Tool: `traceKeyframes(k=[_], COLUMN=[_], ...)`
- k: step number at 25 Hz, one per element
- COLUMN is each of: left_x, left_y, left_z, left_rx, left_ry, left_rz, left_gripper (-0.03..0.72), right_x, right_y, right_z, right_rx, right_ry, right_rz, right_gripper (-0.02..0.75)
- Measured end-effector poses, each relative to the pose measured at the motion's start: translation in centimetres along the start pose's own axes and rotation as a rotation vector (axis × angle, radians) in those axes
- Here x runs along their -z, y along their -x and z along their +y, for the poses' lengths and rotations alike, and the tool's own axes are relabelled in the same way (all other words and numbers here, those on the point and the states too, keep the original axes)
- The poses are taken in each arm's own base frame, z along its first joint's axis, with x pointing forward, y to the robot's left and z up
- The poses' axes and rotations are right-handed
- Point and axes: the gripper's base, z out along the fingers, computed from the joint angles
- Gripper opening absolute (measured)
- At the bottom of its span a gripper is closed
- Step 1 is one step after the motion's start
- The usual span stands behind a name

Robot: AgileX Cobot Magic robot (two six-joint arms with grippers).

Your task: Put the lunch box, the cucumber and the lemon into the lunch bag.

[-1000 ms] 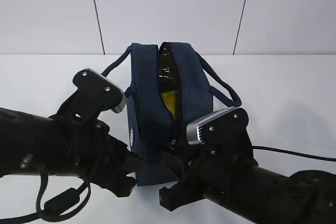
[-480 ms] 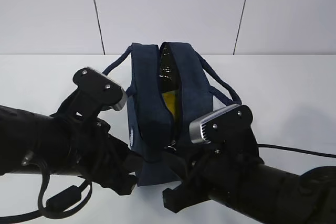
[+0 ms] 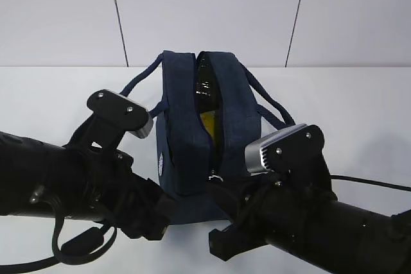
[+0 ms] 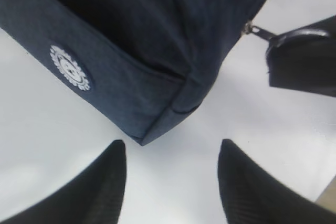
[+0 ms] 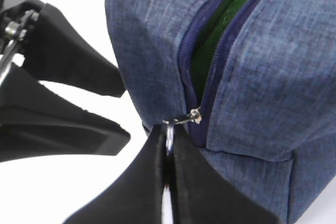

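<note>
Two arms flank the near end of the lunch bag (image 3: 192, 126), which stands upright on the white counter (image 3: 359, 107), long axis running away from the camera. Right tool (image 5: 169, 145): fingers pressed together on the metal ring pull (image 5: 170, 129) at the near end of the zipper (image 5: 210, 77); the ring sits directly above the fingertips, so the zipper line runs up and away from the tool along the bag's length. Left tool (image 4: 170, 177): fingers apart, holding nothing, hovering just off the bag's lower near corner (image 4: 157, 129), not touching it in the left wrist view. The right arm is the one engaged with the bag.

Bag is dark navy fabric, loop handles hanging to either side, top slit partly open. Through the gap: green of the cucumber (image 5: 220, 30) in the right wrist view, a yellow patch, likely the lemon (image 3: 207, 123), in the exterior view. Lunch box not distinguishable. Judgement: loading appears complete; the ring grip suggests closing comes next.
</note>
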Motion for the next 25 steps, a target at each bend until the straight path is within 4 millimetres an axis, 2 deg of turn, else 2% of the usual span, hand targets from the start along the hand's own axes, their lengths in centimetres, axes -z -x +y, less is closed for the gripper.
traceKeyframes(k=[5,11,16,19,21,23,25], left_x=[-0.7,-1.4,-2.8,-3.0,-3.0,-3.0,-3.0], left_y=[0.0,0.4,0.2,0.3,0.4,0.4,0.4], left_z=[0.1,0.1,0.3,0.3,0.2,0.2,0.2], left_rx=[-0.012,-0.086,-0.102,-0.102,-0.104,-0.104,-0.104], left_ry=[0.005,0.009,0.012,0.011,0.01,0.01,0.01], left_rz=[-0.015,-0.076,-0.088,-0.102,-0.114,-0.116,-0.116], left_gripper=[0.424,0.428,0.421,0.314,0.184,0.09,0.037], right_x=[0.1,0.1,0.1,0.1,0.1,0.1,0.2], right_y=[0.1,0.1,0.1,0.1,0.1,0.2,0.3], right_z=[0.0,0.0,0.0,0.0,0.0,0.0,0.1], right_rx=[0.0,0.0,0.0,0.0,0.0,-0.001,-0.001], right_ry=[0.002,0.002,0.002,0.002,0.002,0.002,0.004], right_rz=[-0.005,-0.005,-0.005,-0.005,-0.005,-0.007,-0.013], right_gripper=[-0.013,-0.013,-0.013,-0.013,-0.013,-0.013,-0.013])
